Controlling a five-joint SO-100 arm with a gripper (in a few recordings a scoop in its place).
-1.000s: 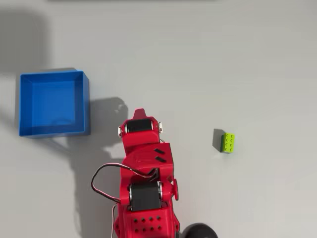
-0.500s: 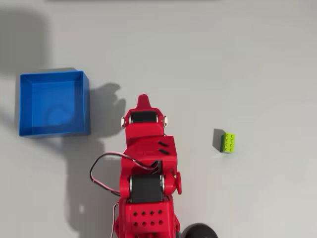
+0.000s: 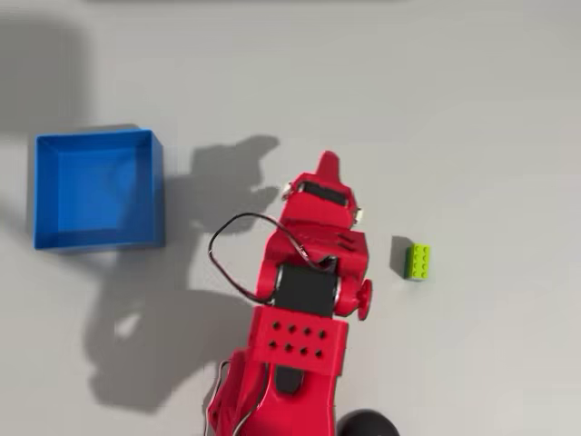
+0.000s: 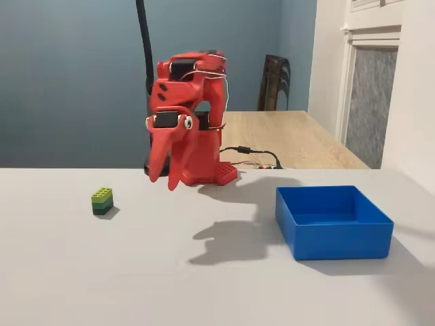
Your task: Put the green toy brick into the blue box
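Observation:
The green toy brick lies on the grey table, right of the arm in the overhead view and at the left in the fixed view. It is lime on top with darker sides. The blue box stands open-topped and empty at the left of the overhead view, at the right in the fixed view. My red gripper hangs above the table between the two, pointing down, fingertips a little apart, holding nothing. From overhead its tip sits up and to the left of the brick, well apart from it.
The arm's red base stands at the table's far edge in the fixed view, with cables beside it. A wooden table and a chair are behind. Bare grey surface lies around the brick and the box.
The arm has swung to the right in the overhead view, towards the brick's side, and reached further out. The brick and the box have not moved.

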